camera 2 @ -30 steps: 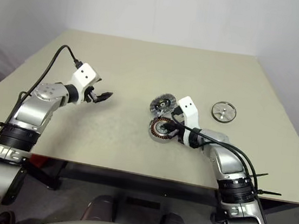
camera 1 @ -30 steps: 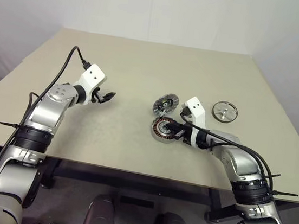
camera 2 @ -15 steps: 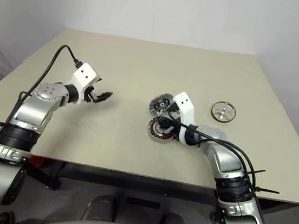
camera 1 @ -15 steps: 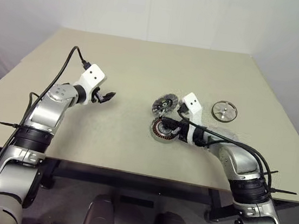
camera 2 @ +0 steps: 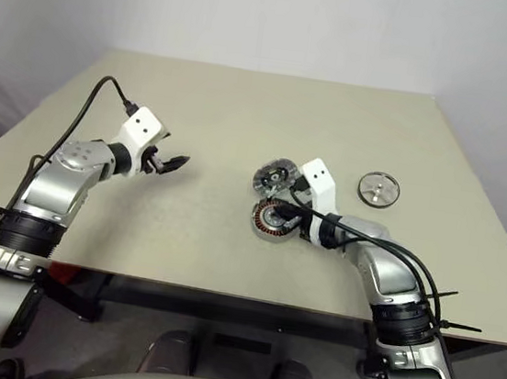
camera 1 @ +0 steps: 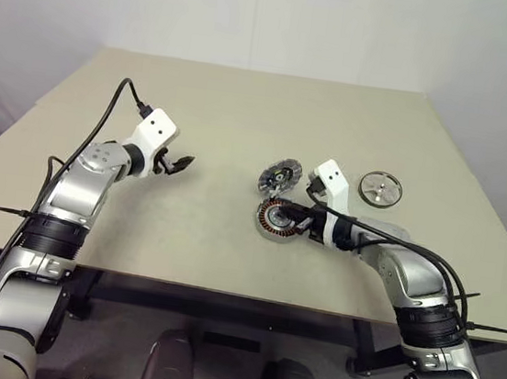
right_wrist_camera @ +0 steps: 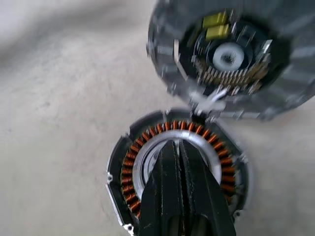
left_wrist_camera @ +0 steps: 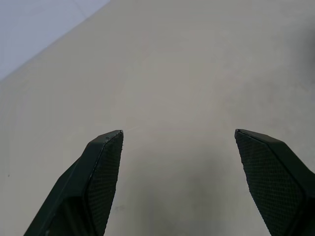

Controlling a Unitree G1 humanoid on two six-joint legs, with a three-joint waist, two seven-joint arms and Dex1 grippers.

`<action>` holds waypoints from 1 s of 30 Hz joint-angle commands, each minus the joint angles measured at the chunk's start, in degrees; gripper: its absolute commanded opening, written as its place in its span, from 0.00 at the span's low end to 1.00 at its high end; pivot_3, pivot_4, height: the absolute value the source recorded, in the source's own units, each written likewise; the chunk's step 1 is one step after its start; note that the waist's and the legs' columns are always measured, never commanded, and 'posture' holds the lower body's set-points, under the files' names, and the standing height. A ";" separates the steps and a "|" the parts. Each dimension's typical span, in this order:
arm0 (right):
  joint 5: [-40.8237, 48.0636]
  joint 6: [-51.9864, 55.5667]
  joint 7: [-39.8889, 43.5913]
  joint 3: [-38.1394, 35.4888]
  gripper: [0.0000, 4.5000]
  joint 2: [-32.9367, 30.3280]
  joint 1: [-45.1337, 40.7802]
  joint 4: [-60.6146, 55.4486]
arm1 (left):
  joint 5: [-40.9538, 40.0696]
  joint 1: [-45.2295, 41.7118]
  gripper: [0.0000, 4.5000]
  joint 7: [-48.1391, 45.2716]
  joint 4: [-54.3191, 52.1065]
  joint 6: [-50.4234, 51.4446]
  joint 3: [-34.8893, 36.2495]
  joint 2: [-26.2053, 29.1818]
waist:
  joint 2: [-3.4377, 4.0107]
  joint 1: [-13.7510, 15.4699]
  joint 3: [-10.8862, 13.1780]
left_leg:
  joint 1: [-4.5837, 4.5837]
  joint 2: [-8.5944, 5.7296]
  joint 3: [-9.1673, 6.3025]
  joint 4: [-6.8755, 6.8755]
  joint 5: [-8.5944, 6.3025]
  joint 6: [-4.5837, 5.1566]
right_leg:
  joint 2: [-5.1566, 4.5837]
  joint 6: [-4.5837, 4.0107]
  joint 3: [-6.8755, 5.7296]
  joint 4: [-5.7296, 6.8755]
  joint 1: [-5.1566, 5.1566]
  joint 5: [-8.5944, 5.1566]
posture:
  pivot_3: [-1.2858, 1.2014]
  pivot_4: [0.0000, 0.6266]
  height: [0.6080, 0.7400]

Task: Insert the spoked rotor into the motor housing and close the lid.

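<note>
While nothing was seated yet, progress: barely begun.
Motor housing (camera 1: 275, 218): centre frame, empty.
Spoked rotor (camera 1: 380, 188): right, untouched.
Lid (camera 1: 279, 175): hinged open.
Right gripper (right_wrist_camera: 178, 153): pinched together over hub.
Left gripper (left_wrist_camera: 179, 142): spread, idle.

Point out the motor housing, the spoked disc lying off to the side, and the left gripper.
motor housing (right_wrist_camera: 147, 142): right wrist view, on its copper windings.
spoked disc (camera 1: 380, 188): left eye view, on its hub.
left gripper (left_wrist_camera: 179, 142): left wrist view, midway between the open fingertips.
</note>
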 commanded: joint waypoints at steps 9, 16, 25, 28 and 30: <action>-1.01 -0.58 -0.65 3.52 0.01 2.98 1.81 4.36 | -0.05 -1.53 0.85 0.02 -1.22 -0.83 0.95 0.51 | -0.02 -0.01 -0.01 | 0.00 0.00 0.00 -0.01 0.00 0.01 | 0.00 0.00 -0.01 -0.01 0.01 0.00 | 0.52 0.00 1.00; -1.05 -0.63 -2.42 0.28 0.01 2.11 -0.02 3.85 | -0.30 -0.75 0.85 0.16 -2.07 -0.36 1.52 1.18 | -0.12 0.03 -0.10 | 0.11 -0.04 0.00 -0.02 -0.04 0.06 | -0.02 0.03 0.02 -0.04 0.11 -0.02 | 0.52 0.00 1.00; 1.95 1.42 -1.66 -3.21 0.01 0.81 -5.18 -0.22 | -0.25 -1.17 0.85 0.55 -1.36 -0.72 1.15 0.50 | -0.12 0.00 -0.09 | 0.06 -0.02 -0.03 -0.04 -0.01 0.01 | 0.00 0.01 0.00 0.01 0.03 0.00 | 0.52 0.00 1.00; 1.64 1.41 -1.85 -2.60 0.01 1.20 -4.45 0.01 | -0.15 -1.40 0.85 0.52 -1.10 -0.89 1.13 0.37 | -0.12 0.01 -0.09 | 0.01 -0.02 -0.03 -0.07 0.03 -0.05 | 0.01 0.00 -0.01 -0.07 0.01 0.00 | 0.52 0.00 1.00; 1.24 1.42 -1.95 -1.59 0.01 1.63 -2.94 0.57 | -0.16 -1.50 0.85 0.46 -1.05 -0.91 1.14 0.36 | -0.12 0.09 -0.10 | -0.11 -0.04 -0.02 -0.07 0.03 -0.06 | 0.00 0.00 -0.01 -0.08 -0.09 0.00 | 0.52 0.00 1.00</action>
